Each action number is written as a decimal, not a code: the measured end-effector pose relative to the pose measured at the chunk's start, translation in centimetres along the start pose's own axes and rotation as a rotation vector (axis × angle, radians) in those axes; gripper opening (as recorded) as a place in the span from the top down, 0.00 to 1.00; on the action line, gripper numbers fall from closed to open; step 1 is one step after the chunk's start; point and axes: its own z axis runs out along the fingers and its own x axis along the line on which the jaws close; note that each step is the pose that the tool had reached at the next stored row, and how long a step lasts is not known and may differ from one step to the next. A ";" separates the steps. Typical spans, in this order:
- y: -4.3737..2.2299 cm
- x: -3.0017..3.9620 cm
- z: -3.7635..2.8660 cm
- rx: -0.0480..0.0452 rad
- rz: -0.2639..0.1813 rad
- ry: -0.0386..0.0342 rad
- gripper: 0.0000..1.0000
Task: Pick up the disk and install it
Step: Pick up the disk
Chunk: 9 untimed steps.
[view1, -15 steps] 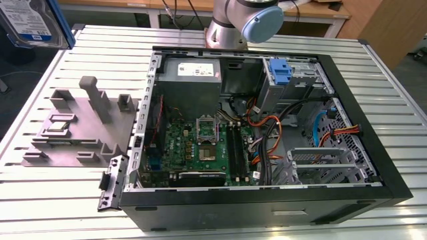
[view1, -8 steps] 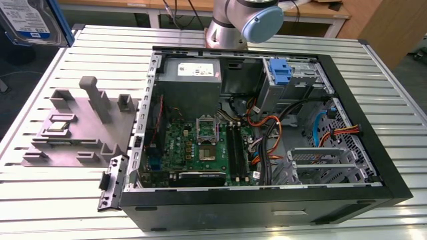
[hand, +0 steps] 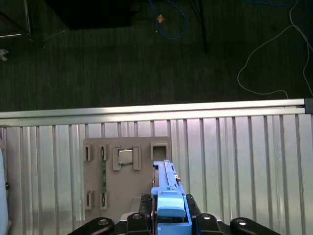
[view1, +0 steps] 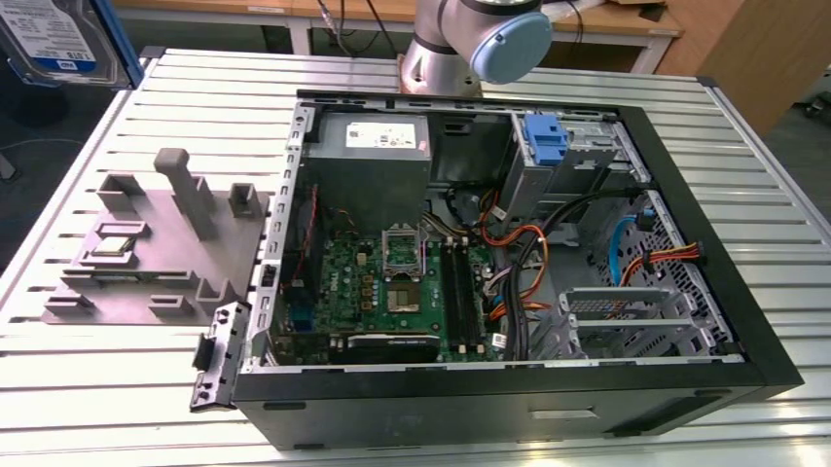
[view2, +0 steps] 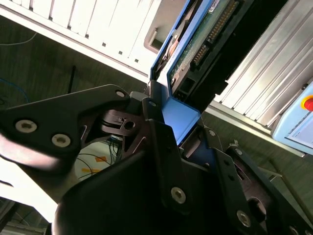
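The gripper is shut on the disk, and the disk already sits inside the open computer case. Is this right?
No. The gripper is shut on the disk, but the disk is outside the open computer case: the exterior view shows it raised at that view's upper left.

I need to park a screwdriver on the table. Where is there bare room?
Bare table slats lie in front of the grey fixture, at the exterior view's lower left, and behind it up to the far edge. Inside the case it is crowded with the board and cables. The pincer holds the disk.
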 end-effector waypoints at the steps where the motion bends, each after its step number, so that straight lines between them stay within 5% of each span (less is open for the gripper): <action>1: 0.00 0.00 -0.01 0.0000 0.000 0.0000 0.63; 9: 0.01 -0.01 -0.31 0.0000 0.000 0.0002 0.63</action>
